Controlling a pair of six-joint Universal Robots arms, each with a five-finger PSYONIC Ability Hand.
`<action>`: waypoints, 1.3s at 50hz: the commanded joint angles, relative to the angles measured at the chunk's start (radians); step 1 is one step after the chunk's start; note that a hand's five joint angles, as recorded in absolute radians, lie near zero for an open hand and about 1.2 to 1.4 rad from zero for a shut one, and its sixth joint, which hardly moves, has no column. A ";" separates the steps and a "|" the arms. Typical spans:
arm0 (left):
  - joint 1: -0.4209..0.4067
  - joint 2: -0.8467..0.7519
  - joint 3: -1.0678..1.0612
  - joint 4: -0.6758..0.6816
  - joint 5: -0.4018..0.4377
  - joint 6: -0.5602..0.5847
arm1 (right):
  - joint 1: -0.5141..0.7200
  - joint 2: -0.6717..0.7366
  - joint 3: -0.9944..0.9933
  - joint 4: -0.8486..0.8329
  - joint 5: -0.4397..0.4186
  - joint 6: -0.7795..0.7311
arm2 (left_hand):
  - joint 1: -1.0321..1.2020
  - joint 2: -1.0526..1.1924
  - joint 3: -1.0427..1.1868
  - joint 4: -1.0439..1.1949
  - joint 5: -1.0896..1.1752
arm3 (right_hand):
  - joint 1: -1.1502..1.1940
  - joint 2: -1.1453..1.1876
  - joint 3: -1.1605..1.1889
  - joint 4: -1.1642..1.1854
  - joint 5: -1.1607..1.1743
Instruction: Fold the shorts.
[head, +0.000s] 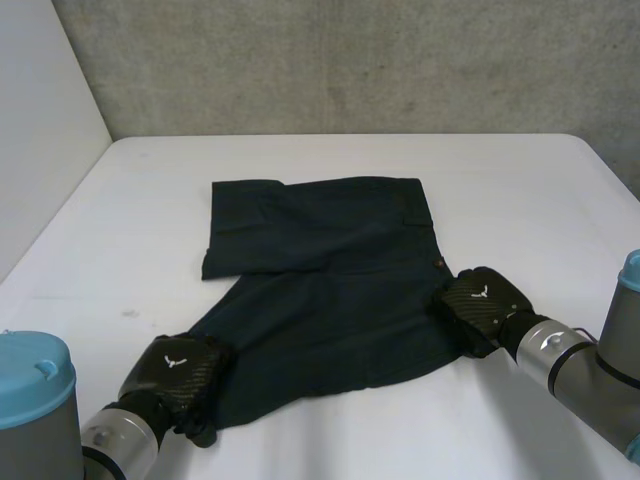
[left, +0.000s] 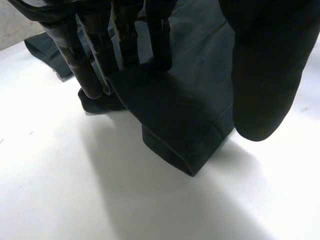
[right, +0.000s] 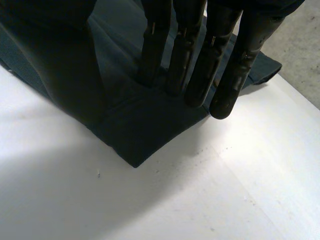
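The left robot hand (head: 180, 382), matte black with a woven carbon look on its back, sits at the hem of the nearer leg of the shorts (head: 320, 270). In the left wrist view its slim fingers (left: 160, 40) are straight, with their tips set down on the cloth just behind the stitched hem. The thick rounded thumb (left: 265, 75) stands well apart from them. Whether the thumb touches the fabric I cannot tell.

The right robot hand (head: 480, 305) is at the near corner of the waistband. Its fingers (right: 200, 60) are likewise straight and side by side, with the tips resting on the cloth close to the pointed corner. They are not curled round anything.

The shorts are dark blue-green, of smooth woven fabric with soft creases. They lie flat in the middle of the tabletop (head: 500, 190), with the waistband towards the right arm and the two legs splayed towards the left. A small button (head: 438, 263) shows by the waistband. The tabletop is plain glossy white. Behind it rises a rough, mottled grey wall (head: 350, 60).
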 joint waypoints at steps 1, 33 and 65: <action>0.000 -0.009 0.000 0.021 -0.012 0.003 | 0.000 -0.002 -0.003 0.003 -0.004 0.000 | 0.118 0.114 0.116 0.112 0.109 | 0.464 0.345 0.344 0.344 0.352; -0.031 -0.077 0.020 0.099 -0.061 0.072 | 0.005 -0.019 -0.009 0.061 0.070 0.012 | 0.960 0.956 0.959 0.954 0.951 | 0.673 0.554 0.552 0.553 0.560; 0.090 0.316 0.260 -0.467 0.097 0.159 | -0.124 -0.394 -0.221 0.827 -0.028 -0.275 | 0.960 0.956 0.959 0.954 0.951 | 0.673 0.554 0.552 0.553 0.560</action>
